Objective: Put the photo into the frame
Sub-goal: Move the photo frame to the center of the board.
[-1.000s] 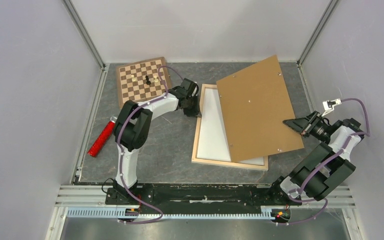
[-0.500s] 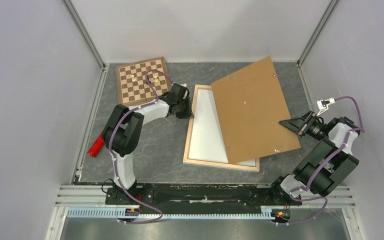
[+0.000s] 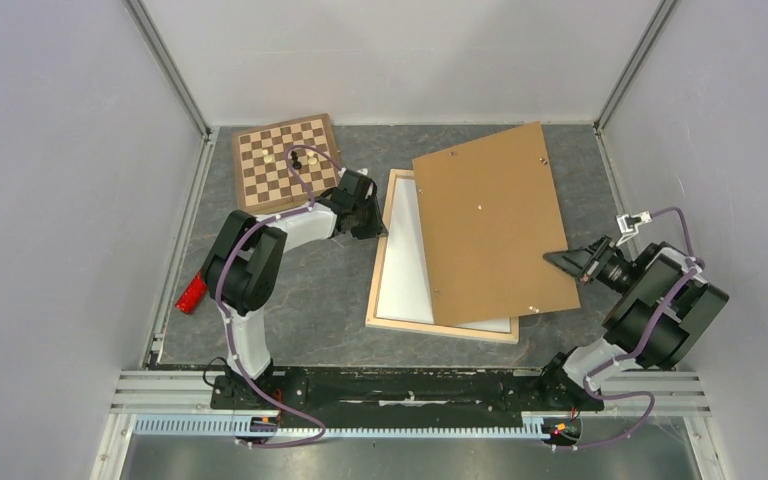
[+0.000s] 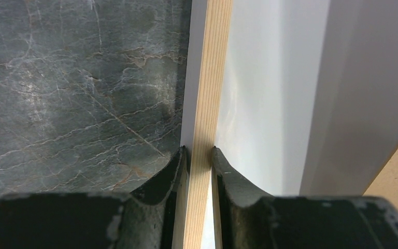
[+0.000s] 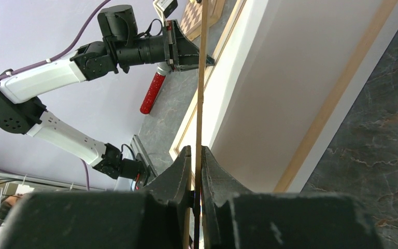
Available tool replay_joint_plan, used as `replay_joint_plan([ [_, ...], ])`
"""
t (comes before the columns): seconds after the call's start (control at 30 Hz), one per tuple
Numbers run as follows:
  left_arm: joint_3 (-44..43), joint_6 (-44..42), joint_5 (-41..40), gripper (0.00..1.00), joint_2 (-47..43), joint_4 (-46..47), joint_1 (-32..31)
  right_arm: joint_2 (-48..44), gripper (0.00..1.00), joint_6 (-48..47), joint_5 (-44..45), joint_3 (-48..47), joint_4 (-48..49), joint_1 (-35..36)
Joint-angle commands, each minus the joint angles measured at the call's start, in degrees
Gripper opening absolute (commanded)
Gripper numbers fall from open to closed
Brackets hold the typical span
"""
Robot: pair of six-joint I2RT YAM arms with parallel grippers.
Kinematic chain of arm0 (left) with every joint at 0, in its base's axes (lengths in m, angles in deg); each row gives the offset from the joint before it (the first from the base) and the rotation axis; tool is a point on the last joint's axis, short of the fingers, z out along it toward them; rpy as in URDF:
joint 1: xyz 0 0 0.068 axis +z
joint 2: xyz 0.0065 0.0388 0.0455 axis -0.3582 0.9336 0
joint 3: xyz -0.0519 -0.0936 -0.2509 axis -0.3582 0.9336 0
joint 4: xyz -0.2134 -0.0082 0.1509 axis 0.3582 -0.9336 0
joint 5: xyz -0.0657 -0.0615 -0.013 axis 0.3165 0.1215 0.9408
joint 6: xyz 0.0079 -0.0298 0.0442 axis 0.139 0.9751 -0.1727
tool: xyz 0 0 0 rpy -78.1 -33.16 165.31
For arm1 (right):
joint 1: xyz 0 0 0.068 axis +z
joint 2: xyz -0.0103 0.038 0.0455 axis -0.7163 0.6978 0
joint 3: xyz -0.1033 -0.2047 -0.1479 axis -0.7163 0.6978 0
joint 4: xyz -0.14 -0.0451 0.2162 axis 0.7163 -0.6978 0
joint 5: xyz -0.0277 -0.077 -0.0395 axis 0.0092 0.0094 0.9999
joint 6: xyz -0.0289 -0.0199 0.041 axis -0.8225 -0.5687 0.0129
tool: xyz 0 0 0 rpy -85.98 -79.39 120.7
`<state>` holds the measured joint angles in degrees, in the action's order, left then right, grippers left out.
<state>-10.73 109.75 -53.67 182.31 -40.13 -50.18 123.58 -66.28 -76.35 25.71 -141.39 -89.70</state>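
The frame (image 3: 442, 329) lies on the table with its light wooden bars up. Its opening shows plain white (image 3: 407, 272), apparently the photo's back; no print shows. My left gripper (image 3: 371, 223) is shut on the frame's left bar near the far corner. In the left wrist view the wooden bar (image 4: 213, 78) runs straight between the left gripper's (image 4: 200, 150) fingers. A brown backing board (image 3: 485, 225) slants over the frame's right part. My right gripper (image 3: 552, 258) is shut on its right edge. The right wrist view shows the thin board edge (image 5: 202, 78) pinched in the right gripper (image 5: 197, 148).
A checkered chessboard (image 3: 285, 162) with a few pieces lies at the far left, close behind my left gripper. A red cylinder (image 3: 191, 294) lies by the left wall. Enclosure walls stand on three sides, and a metal rail (image 3: 410, 385) runs along the near edge.
The frame slid left with the left gripper. The backing board swung left and turned closer to square with the frame, as the right gripper came nearer and left.
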Motion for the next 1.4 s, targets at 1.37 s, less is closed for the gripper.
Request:
replay_joint_plan([
  [1.37, -0.23, -0.47, -2.38, 0.02, 1.33, -3.03, -3.95, 18.32, 0.4, -32.17, -0.55, 11.15, -2.75, 3.88],
])
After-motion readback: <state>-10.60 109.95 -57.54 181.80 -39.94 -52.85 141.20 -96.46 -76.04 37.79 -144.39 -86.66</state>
